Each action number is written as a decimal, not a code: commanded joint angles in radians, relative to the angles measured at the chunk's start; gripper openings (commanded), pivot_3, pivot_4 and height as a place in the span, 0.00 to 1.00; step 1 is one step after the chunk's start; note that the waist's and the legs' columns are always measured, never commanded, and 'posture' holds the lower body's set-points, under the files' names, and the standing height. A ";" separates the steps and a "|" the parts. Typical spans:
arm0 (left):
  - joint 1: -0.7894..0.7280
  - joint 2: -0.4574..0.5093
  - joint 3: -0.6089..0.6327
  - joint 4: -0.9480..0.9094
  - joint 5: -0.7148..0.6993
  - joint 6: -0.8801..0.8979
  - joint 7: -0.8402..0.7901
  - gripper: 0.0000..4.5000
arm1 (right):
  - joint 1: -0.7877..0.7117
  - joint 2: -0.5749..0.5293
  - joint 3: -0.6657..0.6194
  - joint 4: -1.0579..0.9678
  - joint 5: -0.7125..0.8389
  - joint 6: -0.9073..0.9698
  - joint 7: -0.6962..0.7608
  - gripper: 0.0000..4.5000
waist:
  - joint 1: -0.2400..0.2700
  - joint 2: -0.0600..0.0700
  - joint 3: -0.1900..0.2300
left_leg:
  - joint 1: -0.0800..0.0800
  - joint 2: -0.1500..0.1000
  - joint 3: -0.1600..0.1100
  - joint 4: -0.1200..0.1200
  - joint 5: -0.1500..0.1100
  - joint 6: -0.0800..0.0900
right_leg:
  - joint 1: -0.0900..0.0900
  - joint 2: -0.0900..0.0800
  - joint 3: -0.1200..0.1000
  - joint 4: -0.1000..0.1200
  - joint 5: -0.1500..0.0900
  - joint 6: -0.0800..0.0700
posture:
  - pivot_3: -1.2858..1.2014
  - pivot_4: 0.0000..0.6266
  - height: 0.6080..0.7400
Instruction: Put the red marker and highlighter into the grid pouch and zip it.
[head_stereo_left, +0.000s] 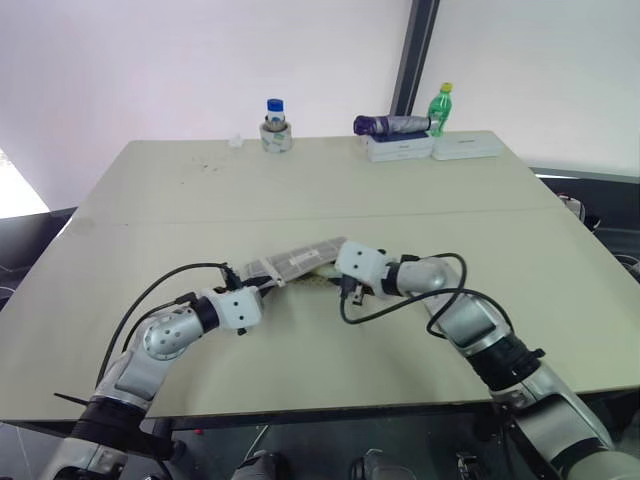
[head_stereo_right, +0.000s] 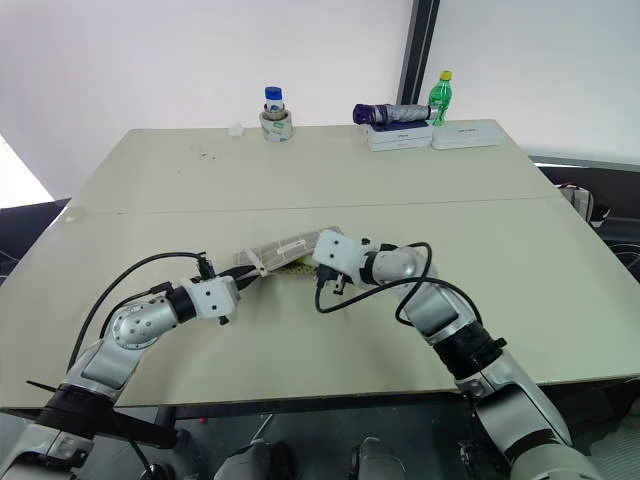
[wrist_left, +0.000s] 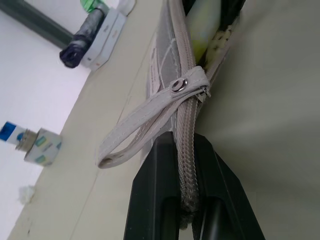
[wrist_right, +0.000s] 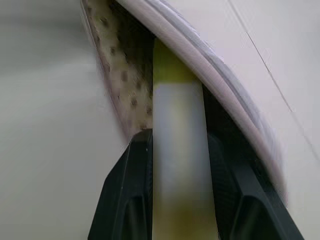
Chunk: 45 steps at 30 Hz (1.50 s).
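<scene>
The grid pouch (head_stereo_left: 296, 262) is held up over the middle of the table (head_stereo_left: 200, 200), clear of it. My left gripper (wrist_left: 182, 146) is shut on the end of the pouch's zipper tape, just below the pale pull strap (wrist_left: 142, 122). The zipper stands open. My right gripper (wrist_right: 178, 136) is shut on the pale yellow-green highlighter (wrist_right: 177, 155). Its front end pokes into the pouch's open mouth (wrist_right: 135, 55), under the raised upper edge. In the head views the right gripper (head_stereo_left: 335, 278) sits at the pouch's right end. The red marker is out of view.
Along the table's far edge stand a blue-capped bottle inside a tape roll (head_stereo_left: 276, 130), two white boxes (head_stereo_left: 432, 147) with a folded purple umbrella (head_stereo_left: 388, 125) on top, and a green bottle (head_stereo_left: 440, 108). A seam crosses the tabletop behind the pouch.
</scene>
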 joint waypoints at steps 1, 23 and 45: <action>-0.015 0.001 0.002 -0.045 -0.018 -0.012 -0.007 0.00 | -0.040 -0.001 0.017 0.007 -0.063 -0.146 0.000 0.20 | 0.000 0.000 0.000 | 0.000 0.000 0.000 0.000 0.000 0.000 | 0.000 0.000 0.000 0.000 0.000 0.000 | 0.52 0.24 1.00; 0.006 0.005 0.040 -0.005 -0.039 0.008 0.033 0.00 | 0.119 -0.111 -0.366 -0.379 0.499 0.239 0.325 0.76 | 0.019 0.000 0.000 | 0.000 0.000 -0.001 0.001 -0.001 0.001 | 0.001 0.000 0.000 -0.001 0.000 0.000 | 0.52 0.24 1.00; -0.064 -0.037 0.007 0.144 -0.067 -0.091 0.001 0.00 | 0.737 0.088 -0.639 -0.659 0.276 0.479 -0.465 0.76 | 0.029 -0.002 -0.001 | 0.000 -0.001 -0.004 0.002 -0.004 0.006 | 0.002 0.000 -0.002 0.000 0.000 -0.001 | 0.52 0.24 1.00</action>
